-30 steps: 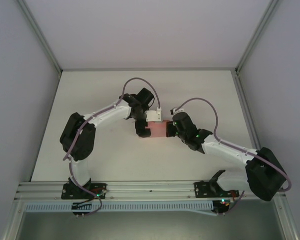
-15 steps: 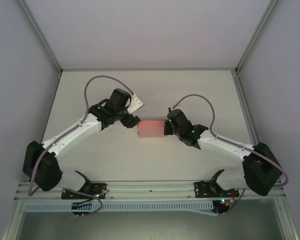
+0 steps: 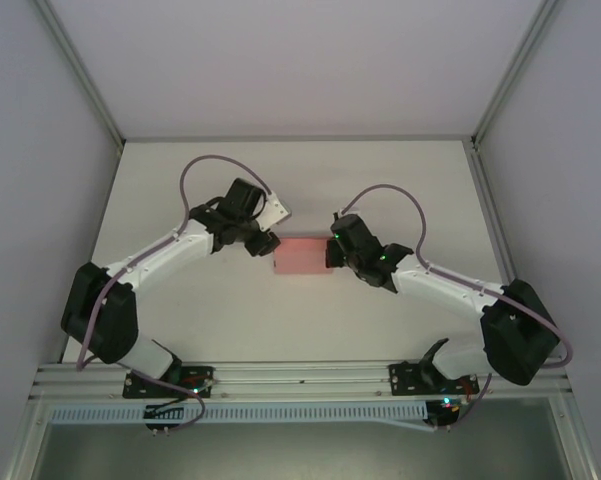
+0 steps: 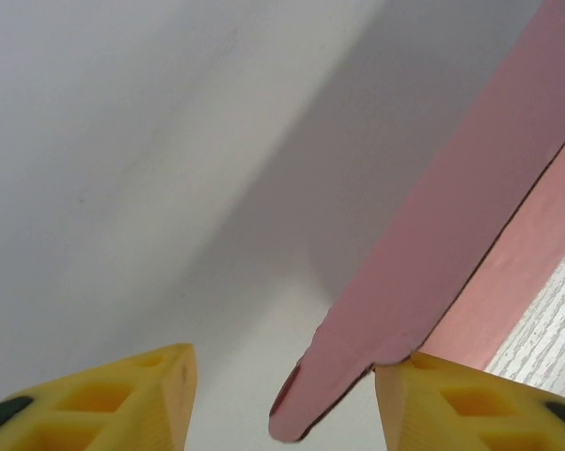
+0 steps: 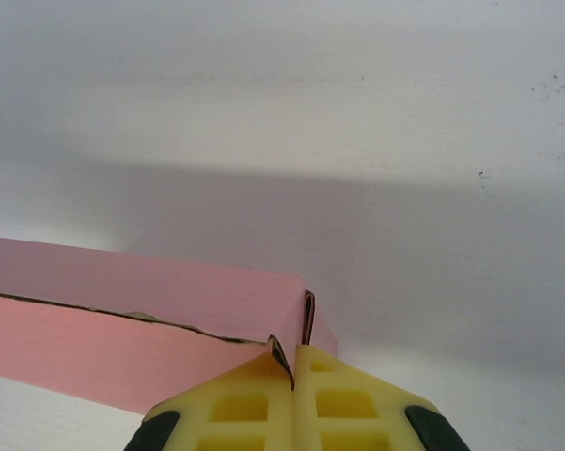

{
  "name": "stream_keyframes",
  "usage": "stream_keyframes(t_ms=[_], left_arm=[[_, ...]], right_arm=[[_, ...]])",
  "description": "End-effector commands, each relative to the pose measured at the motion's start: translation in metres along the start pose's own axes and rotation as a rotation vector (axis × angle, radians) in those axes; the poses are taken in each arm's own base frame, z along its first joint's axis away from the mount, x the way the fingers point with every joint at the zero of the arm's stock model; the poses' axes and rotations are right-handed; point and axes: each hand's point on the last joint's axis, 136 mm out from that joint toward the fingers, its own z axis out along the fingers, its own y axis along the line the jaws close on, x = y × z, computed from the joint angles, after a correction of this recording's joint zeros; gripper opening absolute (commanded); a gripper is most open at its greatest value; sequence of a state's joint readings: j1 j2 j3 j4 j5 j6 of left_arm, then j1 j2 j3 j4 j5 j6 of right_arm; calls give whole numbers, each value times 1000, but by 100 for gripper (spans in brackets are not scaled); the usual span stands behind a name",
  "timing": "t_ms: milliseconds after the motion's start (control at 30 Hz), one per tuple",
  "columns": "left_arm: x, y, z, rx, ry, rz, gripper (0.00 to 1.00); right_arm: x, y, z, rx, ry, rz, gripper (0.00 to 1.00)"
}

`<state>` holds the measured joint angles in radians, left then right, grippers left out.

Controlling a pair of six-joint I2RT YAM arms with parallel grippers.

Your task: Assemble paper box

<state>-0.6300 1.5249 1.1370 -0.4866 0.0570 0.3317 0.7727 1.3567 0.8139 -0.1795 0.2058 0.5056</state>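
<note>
The pink paper box lies in the middle of the white table, between the two arms. My right gripper holds its right end; in the right wrist view the yellow fingertips are pressed together on a thin card wall at the corner of the paper box. My left gripper is at the box's left end. In the left wrist view its jaws stand apart around a rounded pink flap of the paper box. The flap touches the right finger and stays apart from the left finger.
The white table is bounded by grey walls at the back and sides, with metal frame posts at the corners. An aluminium rail with both arm bases runs along the near edge. Cables loop above each wrist.
My left arm pulled off the box to the left, then came back to its left end with jaws narrowing round the flap. The right gripper kept its hold as the box shifted slightly.
</note>
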Motion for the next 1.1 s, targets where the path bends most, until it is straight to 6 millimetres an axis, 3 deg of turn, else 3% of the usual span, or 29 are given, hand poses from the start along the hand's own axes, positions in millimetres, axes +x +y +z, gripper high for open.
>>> stream_keyframes(t_ms=[0,233,333,633,800,1067], left_arm=[[-8,-4,-1,45,-20,26,48],[-17,-7,-7,68,-42,4,24],[-22,-14,-10,89,-51,-2,18],[-28,-32,-15,99,-58,-88,13],[-26,-33,-15,99,-53,-230,0],[-28,-28,-19,75,-35,-408,0]], right_arm=[[42,-11,5,40,167,-46,0],[45,-12,4,47,184,-50,0],[48,-12,4,47,203,-52,0],[50,-10,5,70,228,-64,0],[54,-9,6,101,239,-91,0],[59,-9,6,125,244,-113,0]])
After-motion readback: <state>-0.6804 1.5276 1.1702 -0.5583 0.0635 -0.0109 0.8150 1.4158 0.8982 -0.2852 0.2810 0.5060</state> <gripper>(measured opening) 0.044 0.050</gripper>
